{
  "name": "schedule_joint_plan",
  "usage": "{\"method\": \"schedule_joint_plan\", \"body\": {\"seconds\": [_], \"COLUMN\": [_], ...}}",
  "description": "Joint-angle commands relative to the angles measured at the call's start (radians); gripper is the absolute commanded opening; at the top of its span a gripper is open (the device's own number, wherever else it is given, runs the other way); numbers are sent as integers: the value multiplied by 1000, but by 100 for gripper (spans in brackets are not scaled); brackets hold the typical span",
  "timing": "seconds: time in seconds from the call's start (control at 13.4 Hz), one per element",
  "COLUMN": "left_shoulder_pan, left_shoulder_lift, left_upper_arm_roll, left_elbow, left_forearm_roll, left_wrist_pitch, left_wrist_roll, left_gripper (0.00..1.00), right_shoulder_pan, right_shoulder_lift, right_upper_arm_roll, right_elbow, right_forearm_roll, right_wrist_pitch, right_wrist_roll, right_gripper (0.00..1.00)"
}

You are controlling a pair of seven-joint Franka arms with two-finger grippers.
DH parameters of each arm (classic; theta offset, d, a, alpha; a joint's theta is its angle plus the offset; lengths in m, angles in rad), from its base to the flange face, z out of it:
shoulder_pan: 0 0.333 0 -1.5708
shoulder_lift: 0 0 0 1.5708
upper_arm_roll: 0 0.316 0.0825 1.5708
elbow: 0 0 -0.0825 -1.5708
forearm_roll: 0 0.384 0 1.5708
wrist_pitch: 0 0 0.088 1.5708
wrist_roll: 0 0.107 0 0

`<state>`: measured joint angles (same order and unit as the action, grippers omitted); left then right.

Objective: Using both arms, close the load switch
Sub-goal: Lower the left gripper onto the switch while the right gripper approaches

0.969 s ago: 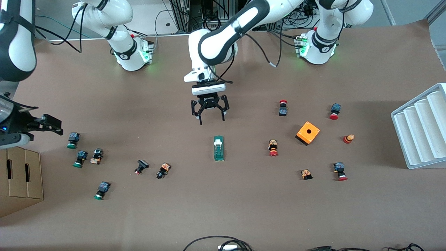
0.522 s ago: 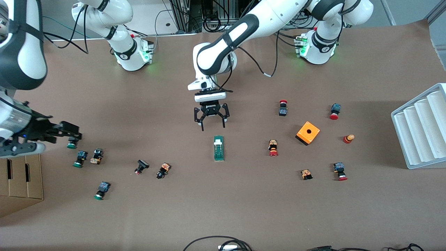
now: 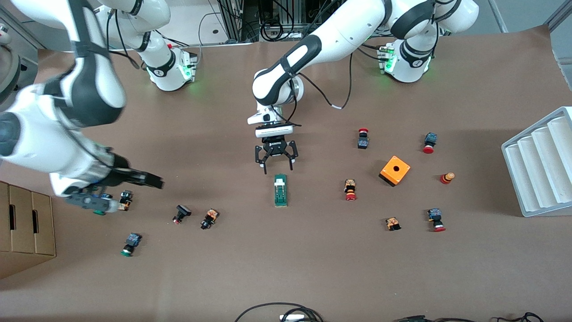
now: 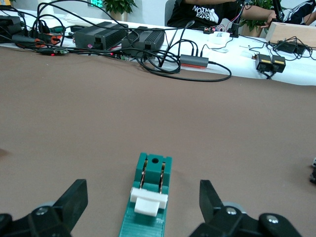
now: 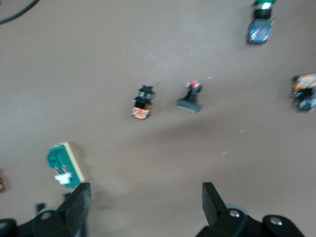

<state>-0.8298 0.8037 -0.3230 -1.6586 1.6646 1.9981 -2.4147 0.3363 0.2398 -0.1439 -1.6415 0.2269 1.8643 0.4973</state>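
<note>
The load switch (image 3: 280, 190), a narrow green block with a white lever piece, lies flat at the middle of the table. My left gripper (image 3: 277, 169) hangs open just above the switch's end toward the robot bases. In the left wrist view the switch (image 4: 149, 196) lies between the spread fingers (image 4: 75, 193), untouched, and the gripper (image 4: 143, 193) is empty. My right gripper (image 3: 145, 180) is open and empty over the small buttons toward the right arm's end. The right wrist view shows its open gripper (image 5: 145, 197) and the switch (image 5: 65, 165) off to one side.
Small push-buttons lie scattered: green-capped ones (image 3: 129, 243) toward the right arm's end, red-capped ones (image 3: 350, 190) toward the left arm's end. An orange cube box (image 3: 394, 170), a white ridged tray (image 3: 540, 163) and a cardboard box (image 3: 22, 228) stand at the sides.
My left gripper has come down and closer to the load switch. My right arm has swung in from the table's end toward the middle, over the buttons.
</note>
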Motion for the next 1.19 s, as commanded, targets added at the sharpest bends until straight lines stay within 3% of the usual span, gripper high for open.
{"method": "schedule_joint_plan", "body": {"seconds": [0.0, 0.3, 0.6, 0.89, 1.12], "left_shoulder_pan": [-20, -40, -40, -38, -35], "left_shoulder_lift": [34, 72, 114, 149, 155], "left_upper_arm_roll": [-2, -13, -19, -21, -21], "left_elbow": [17, 20, 22, 36, 37], "left_forearm_roll": [84, 147, 219, 225, 228], "left_wrist_pitch": [-41, -104, -148, -171, -170], "left_wrist_roll": [-65, -156, -234, -228, -186], "left_gripper": [100, 100, 100, 100, 100], "right_shoulder_pan": [91, 181, 220, 273, 291], "right_shoulder_lift": [62, 121, 164, 228, 279], "right_upper_arm_roll": [-13, -14, -14, -14, -13], "right_elbow": [35, 37, 40, 77, 109], "right_forearm_roll": [35, 34, 35, 42, 43], "right_wrist_pitch": [73, 193, 249, 308, 332], "right_wrist_roll": [209, 501, 625, 809, 837], "right_gripper": [100, 100, 100, 100, 100]}}
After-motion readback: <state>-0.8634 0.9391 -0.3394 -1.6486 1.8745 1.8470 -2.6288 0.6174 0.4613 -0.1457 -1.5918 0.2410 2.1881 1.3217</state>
